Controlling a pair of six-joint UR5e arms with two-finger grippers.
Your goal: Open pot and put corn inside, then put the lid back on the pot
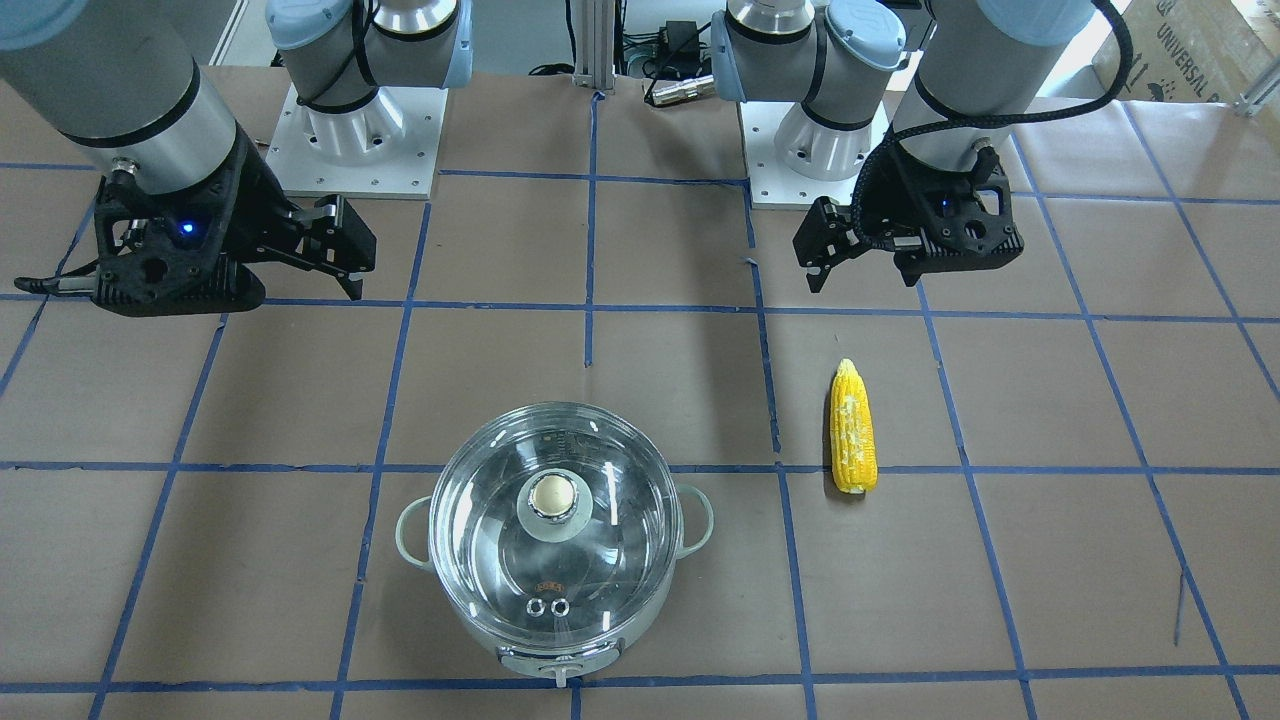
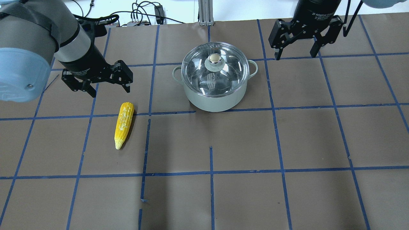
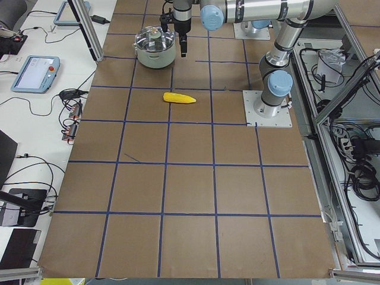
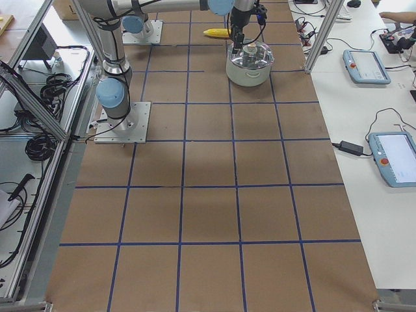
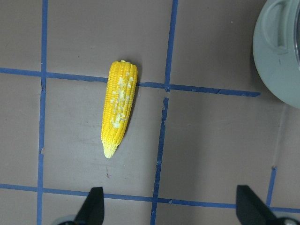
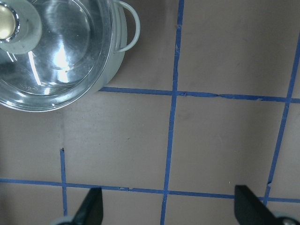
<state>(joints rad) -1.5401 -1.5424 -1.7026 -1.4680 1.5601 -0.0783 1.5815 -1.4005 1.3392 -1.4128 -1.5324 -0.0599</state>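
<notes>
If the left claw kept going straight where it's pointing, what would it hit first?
Probably the brown paper-covered table, missing the yellow ear of corn; the left gripper aims beside it.

The corn point(image 2: 124, 124) is coloured yellow (whitish patches on the kernels); the brown table point(image 2: 243, 143) is crossed by blue grid lines.

The left arm point(image 1: 960, 90) and right arm point(image 1: 120, 95) are silver-grey tubes with pale blue joint caps point(image 1: 300, 25) on white screwed base plates point(image 1: 290, 160), the right gripper point(image 2: 295, 56) black with white lettering and a blue light point(image 1: 185, 229), the left gripper point(image 2: 110, 92) black beside a braided black cable point(image 1: 1129, 55).
</notes>
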